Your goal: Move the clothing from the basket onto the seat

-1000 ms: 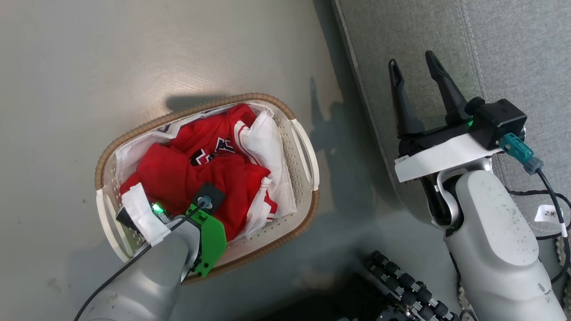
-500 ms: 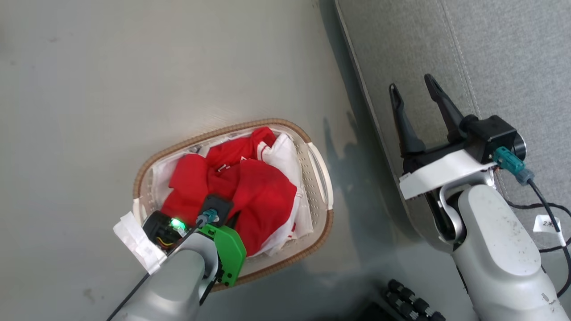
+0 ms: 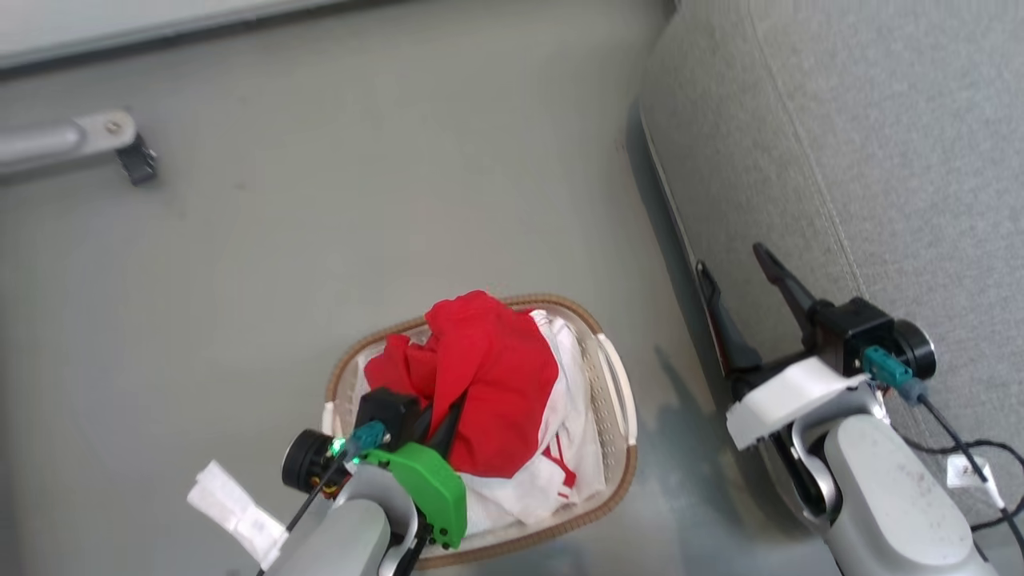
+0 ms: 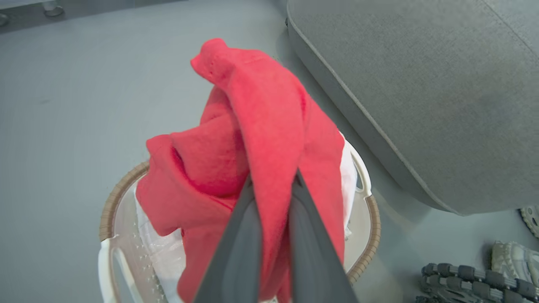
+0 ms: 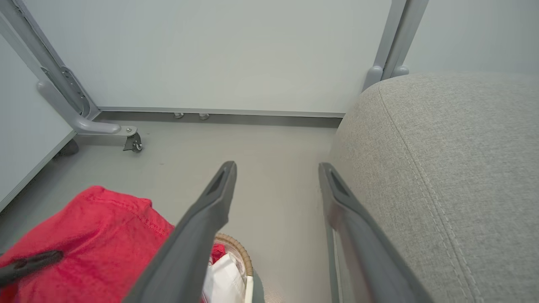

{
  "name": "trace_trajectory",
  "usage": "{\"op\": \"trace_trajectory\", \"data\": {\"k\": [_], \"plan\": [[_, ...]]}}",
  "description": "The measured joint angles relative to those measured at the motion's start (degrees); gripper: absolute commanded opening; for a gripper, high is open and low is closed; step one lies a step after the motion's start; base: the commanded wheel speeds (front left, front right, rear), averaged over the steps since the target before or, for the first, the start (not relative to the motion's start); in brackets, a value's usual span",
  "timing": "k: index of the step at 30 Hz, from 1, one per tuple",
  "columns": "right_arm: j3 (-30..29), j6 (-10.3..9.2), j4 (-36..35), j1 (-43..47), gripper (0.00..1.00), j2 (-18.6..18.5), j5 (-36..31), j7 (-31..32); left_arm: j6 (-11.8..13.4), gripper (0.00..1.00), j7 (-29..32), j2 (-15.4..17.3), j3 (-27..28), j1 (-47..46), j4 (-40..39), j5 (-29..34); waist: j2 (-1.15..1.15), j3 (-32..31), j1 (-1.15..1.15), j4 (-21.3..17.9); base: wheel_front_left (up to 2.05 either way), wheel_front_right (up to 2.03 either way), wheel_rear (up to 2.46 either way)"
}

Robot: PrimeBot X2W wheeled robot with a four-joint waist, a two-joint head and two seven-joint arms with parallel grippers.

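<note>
left end effector (image 4: 273,181): its two long dark fingers are closed on a fold of the plain red fabric garment (image 4: 269,113), which is pinched between the fingertips. the garment is bunched into a peak above the grip and draped down on both sides of the fingers. it is held over the oval white perforated plastic basket with a brown woven rim (image 4: 109,206), and its lower folds hang towards the basket's interior; whether they touch the contents cannot be told. a green plastic cover (image 3: 428,488) is seen at this arm's wrist in the head view.

inside the basket, white cloth with red striped trim (image 3: 572,448) is seen lying beneath and beside the red garment, against the basket's right wall.

right end effector (image 5: 276,165): its fingers are spread wide apart and nothing is held between them. it is poised just beside the front edge of the large grey fabric-upholstered sofa with stitched seams (image 3: 880,160), well apart from the basket. no clothing is seen on the visible part of the sofa.

the basket stands on the smooth grey floor (image 3: 360,240), near the sofa's rounded corner. further out, a grey metal frame foot with a small caster (image 5: 126,136) and a pale panel wall (image 5: 231,54) are seen in the right wrist view.
</note>
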Motion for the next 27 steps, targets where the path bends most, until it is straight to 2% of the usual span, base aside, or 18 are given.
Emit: {"op": "trace_trajectory", "data": {"k": [6, 12, 22, 27], "plan": [[0.54, 0.0, 0.41, 3.97, 1.0, 0.18, -0.1, 0.0, 0.0, 0.0, 0.01, -0.09, 7.03, 5.93, -8.17, 2.4, 0.0, -6.4, 0.0, 2.03, 0.0, 0.0, 0.0], [1.0, 0.0, 0.91, 7.0, 1.0, 0.26, -0.22, 0.0, 0.0, 0.0, 0.0, -0.37, 11.54, 8.67, -14.9, 2.72, 0.0, -11.99, 0.0, 3.7, 0.0, 0.0, 0.0], [3.59, 0.0, 2.21, 10.46, 1.0, -0.3, 0.13, 0.0, 0.0, 0.0, 0.01, -0.59, 13.11, 9.3, -23.76, 0.01, 0.0, -18.75, 0.0, 5.68, 0.0, 0.0, 0.0], [10.47, 0.0, 1.55, 10.38, 1.0, -1.99, -1.88, 0.0, 0.0, 0.0, 0.01, -0.63, 11.77, 9.31, -25.94, -2.32, 0.0, -20.6, 0.0, 6.34, 0.0, 0.0, 0.0]]}}
